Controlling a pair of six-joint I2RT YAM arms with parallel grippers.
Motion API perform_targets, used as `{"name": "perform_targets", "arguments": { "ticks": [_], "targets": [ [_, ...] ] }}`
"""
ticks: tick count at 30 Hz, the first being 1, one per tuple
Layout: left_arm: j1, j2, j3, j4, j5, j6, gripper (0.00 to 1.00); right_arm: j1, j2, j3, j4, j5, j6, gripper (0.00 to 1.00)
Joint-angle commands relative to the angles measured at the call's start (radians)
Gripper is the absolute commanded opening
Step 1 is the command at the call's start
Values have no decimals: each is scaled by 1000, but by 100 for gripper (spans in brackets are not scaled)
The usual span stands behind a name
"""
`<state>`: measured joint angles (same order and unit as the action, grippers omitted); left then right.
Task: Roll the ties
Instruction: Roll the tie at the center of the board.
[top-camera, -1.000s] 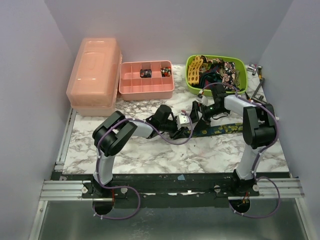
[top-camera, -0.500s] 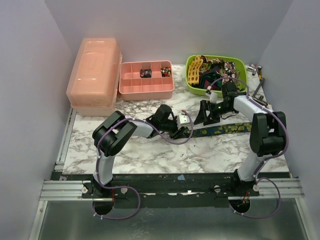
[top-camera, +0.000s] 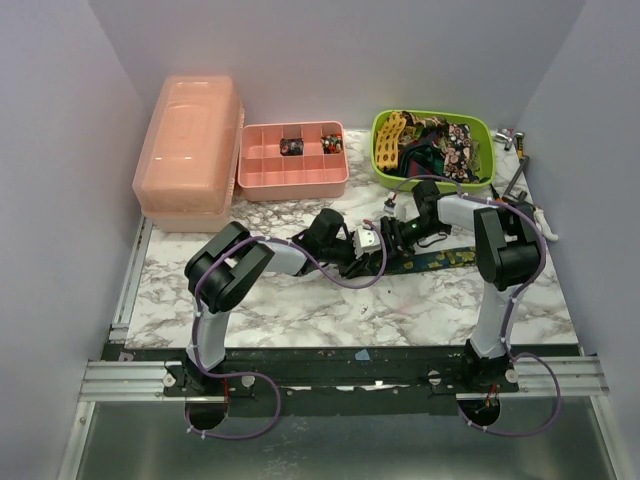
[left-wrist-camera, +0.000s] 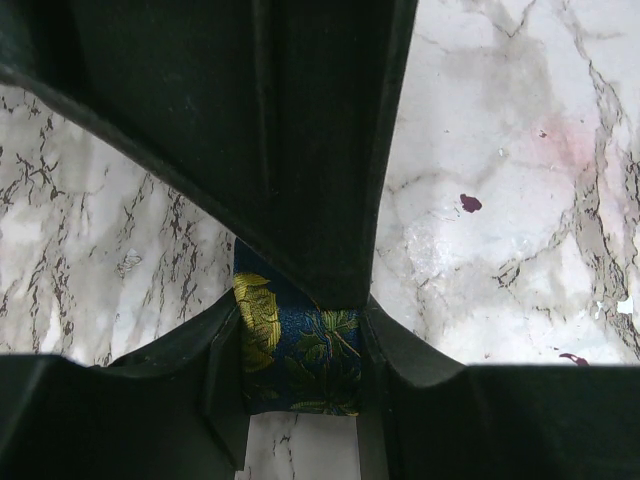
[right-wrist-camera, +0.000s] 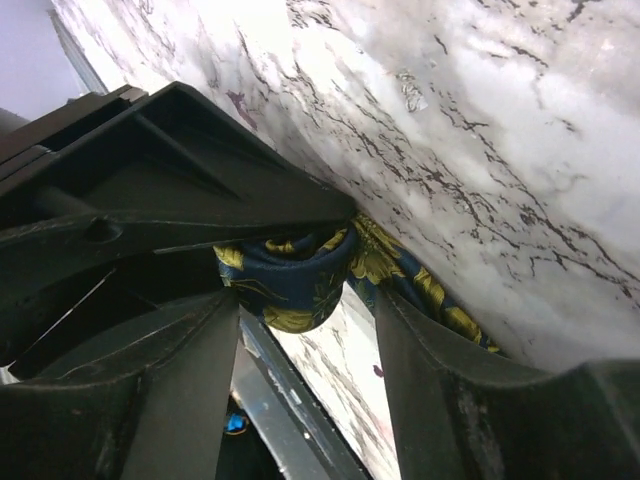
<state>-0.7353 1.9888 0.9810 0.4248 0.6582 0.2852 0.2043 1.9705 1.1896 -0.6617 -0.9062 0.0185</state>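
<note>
Your left pincer (left-wrist-camera: 298, 350) clamps the rolled end of the silky navy tie with yellow-green leaves (left-wrist-camera: 300, 368), your right pincer (right-wrist-camera: 305, 300) straddles that roll, grip unclear, and behind it sits a lime plastic tub (top-camera: 380, 160) heaped with patterned ties (top-camera: 440, 140).

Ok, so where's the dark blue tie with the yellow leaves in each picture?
Top external: the dark navy leaf-patterned fabric tie lies flat, right of centre.
Left wrist: the tie is bottom centre, pinched between black fingers.
Right wrist: its rolled end is at centre.
Shared landmark: the white marble tabletop.
</note>
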Motion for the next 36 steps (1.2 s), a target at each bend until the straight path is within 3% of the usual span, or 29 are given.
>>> {"name": "perform_targets", "arguments": {
  "ticks": [1,9,14,18,22,28,32,33,36],
  "targets": [
    [7,47,-12,-135,-75,14,24,7,49,30,29,-35,20,55],
    [7,54,-9,-126,-58,24,30,8,102,30,9,-26,20,0],
    [40,35,-83,93,29,-64,74,-18,147,11,-15,-29,6,0],
    [59,43,-148,340,91,-131,81,-22,219,27,-60,5,-34,0],
    [54,73,-154,457,124,-186,81,-26,257,38,-71,68,-39,0],
    [30,116,-156,521,147,-195,67,-26,282,45,-82,166,-46,0],
    [8,93,-144,413,76,-156,31,-27,277,67,-105,105,-87,0],
    [7,80,-143,366,59,-143,24,-26,260,75,-116,89,-100,7],
    [7,25,-154,219,18,-69,19,-26,182,90,-160,50,-162,42]
  ]
}}
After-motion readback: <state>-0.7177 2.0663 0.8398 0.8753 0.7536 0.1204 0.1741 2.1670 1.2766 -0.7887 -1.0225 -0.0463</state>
